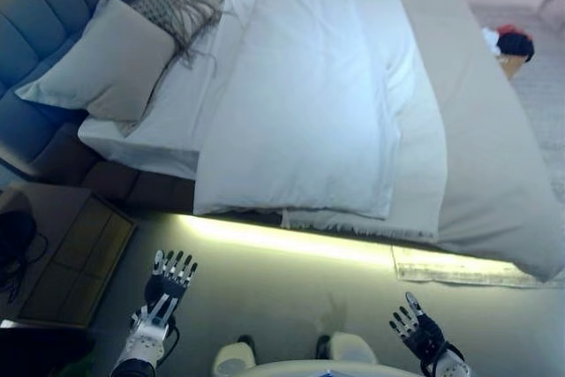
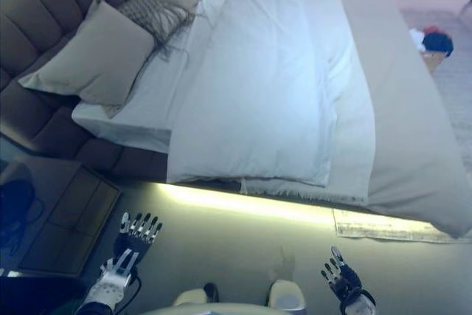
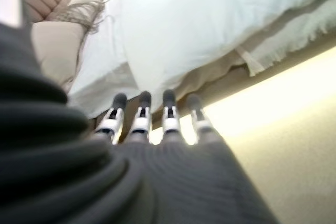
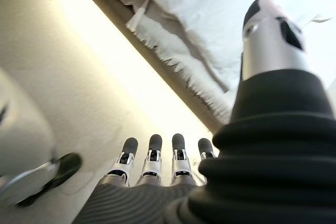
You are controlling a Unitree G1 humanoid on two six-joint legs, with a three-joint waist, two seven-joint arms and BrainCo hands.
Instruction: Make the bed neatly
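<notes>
**Hands low, bedding ahead**

Bed (image 1: 494,165) straight ahead, long axis left to right. White duvet (image 1: 309,94) laid across, near edge overhanging, seemingly uneven. Pillow (image 1: 101,64) far left. Left hand (image 1: 168,278) nearer that edge, right hand (image 1: 422,335) lower; both spread, empty.

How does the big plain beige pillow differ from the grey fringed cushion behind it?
The plain beige pillow is larger, smooth and paler; the grey fringed cushion is smaller, darker and textured, with tassels trailing onto the white sheet. The pillow sits nearer the bed's edge. Both lean against the tufted headboard.
</notes>
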